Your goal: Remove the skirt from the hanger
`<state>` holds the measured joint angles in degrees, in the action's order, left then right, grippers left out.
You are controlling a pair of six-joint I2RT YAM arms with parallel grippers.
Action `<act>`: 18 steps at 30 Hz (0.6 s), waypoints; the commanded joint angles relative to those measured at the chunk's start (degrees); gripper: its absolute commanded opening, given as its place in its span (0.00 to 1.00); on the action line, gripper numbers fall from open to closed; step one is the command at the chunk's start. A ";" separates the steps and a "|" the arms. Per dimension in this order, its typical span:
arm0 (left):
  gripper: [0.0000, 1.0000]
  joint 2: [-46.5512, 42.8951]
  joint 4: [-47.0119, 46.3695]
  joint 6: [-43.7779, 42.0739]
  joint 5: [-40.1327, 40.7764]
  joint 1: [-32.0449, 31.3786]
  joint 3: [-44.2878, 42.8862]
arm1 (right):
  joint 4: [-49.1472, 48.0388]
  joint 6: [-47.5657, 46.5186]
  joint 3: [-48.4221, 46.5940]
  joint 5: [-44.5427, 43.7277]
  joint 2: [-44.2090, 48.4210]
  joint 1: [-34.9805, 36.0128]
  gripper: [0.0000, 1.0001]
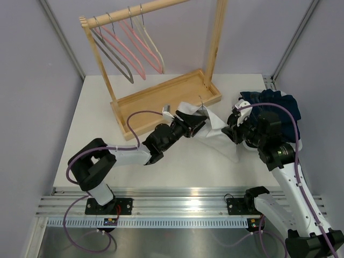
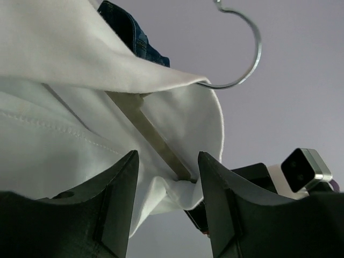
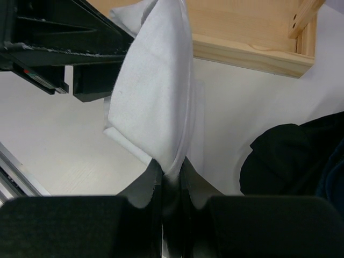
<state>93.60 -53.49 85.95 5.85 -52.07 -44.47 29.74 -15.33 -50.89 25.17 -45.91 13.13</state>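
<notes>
The white skirt (image 1: 210, 122) hangs between my two grippers, just in front of the wooden rack base. It is on a metal hanger, whose bar (image 2: 153, 137) and hook (image 2: 244, 70) show in the left wrist view. My left gripper (image 1: 194, 125) is open; its jaws stand either side of the skirt's edge (image 2: 177, 188) and the end of the hanger bar, not pinching them. My right gripper (image 1: 234, 128) is shut on a fold of the skirt (image 3: 156, 91), with the cloth running up from its closed jaws (image 3: 171, 173). The left gripper's black body (image 3: 64, 43) shows beyond the cloth.
A wooden clothes rack with a tray base (image 1: 161, 102) stands at the back, with several pink, grey and white hangers (image 1: 131, 48) on its rail. A pile of dark blue clothes (image 1: 274, 105) lies by the right arm and also shows in the right wrist view (image 3: 293, 158).
</notes>
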 commanded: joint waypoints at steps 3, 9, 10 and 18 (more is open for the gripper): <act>0.52 3.25 -0.21 -0.52 1.01 -1.01 -5.10 | -3.81 1.44 -4.91 2.16 1.70 0.50 0.00; 0.51 5.45 2.08 -1.23 1.80 -0.92 -9.93 | -2.76 2.33 -4.57 4.01 2.84 0.41 0.00; 0.50 5.71 2.08 -1.23 1.89 -0.92 -10.28 | -2.67 2.24 -4.30 4.36 3.11 0.41 0.00; 0.44 8.35 1.99 -0.44 0.92 -0.92 -13.80 | -2.32 1.18 -0.35 5.07 5.30 0.59 0.00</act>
<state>100.92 -49.71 86.00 5.96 -52.84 -55.66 29.85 -13.76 -51.48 27.51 -42.26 13.13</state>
